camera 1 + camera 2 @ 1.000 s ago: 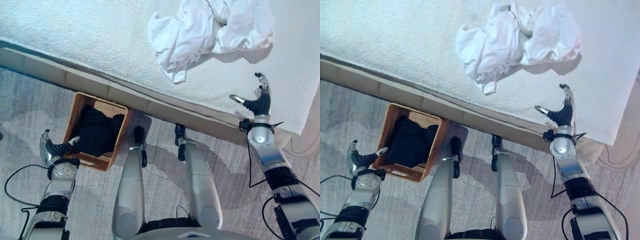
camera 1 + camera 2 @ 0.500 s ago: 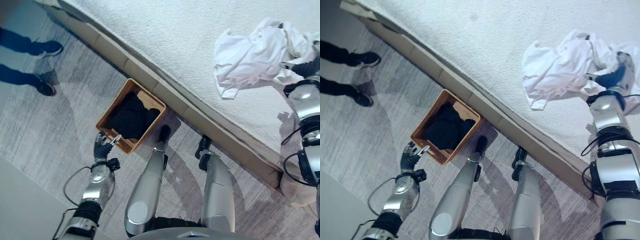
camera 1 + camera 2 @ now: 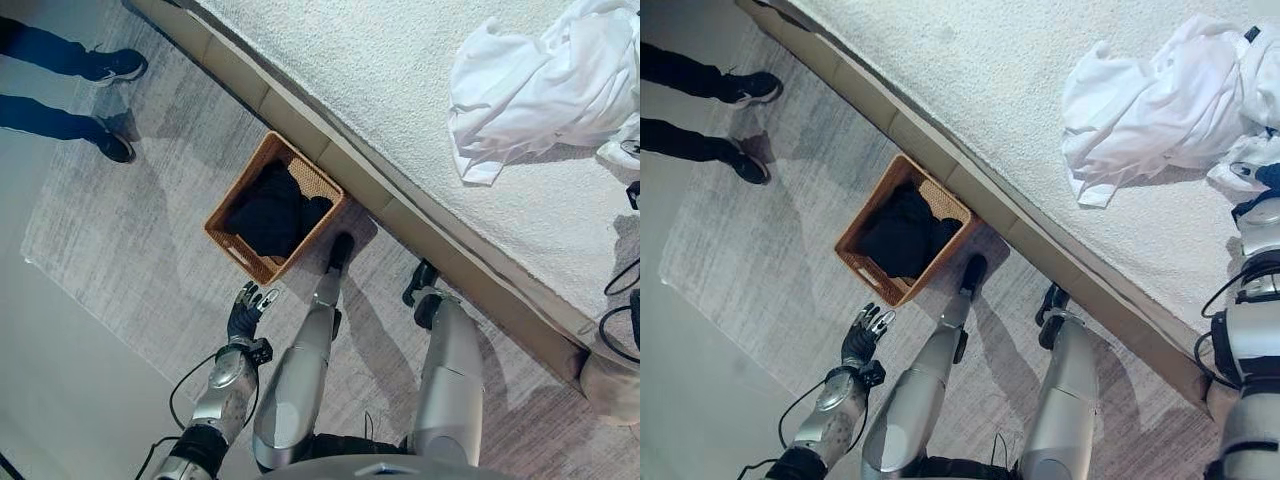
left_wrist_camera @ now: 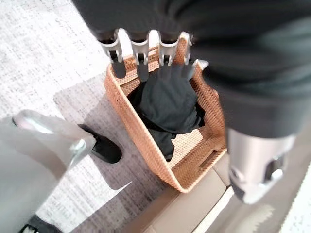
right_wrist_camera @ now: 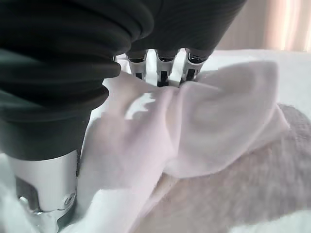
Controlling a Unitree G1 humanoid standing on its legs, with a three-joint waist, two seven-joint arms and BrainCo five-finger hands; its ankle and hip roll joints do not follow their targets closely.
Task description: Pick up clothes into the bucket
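White clothes (image 3: 545, 85) lie crumpled on the bed (image 3: 400, 90), well away from the basket (image 3: 275, 207). The basket is a brown wicker one on the grey floor (image 3: 130, 230), just beside the bed edge, with dark clothes (image 3: 270, 210) already inside it. The right hand (image 3: 1255, 180) is at the near side of the white clothes, on the bed; in the right wrist view its fingers (image 5: 163, 68) run into the white cloth and their tips are hidden under it, so cannot tell if they grip it or not. The left hand (image 3: 245, 310) hangs over the floor just short of the basket, fingers (image 4: 141, 53) straight and spread, holding nothing. A person's legs and dark shoes (image 3: 115, 65) are on the floor, far side of the basket from the robot.
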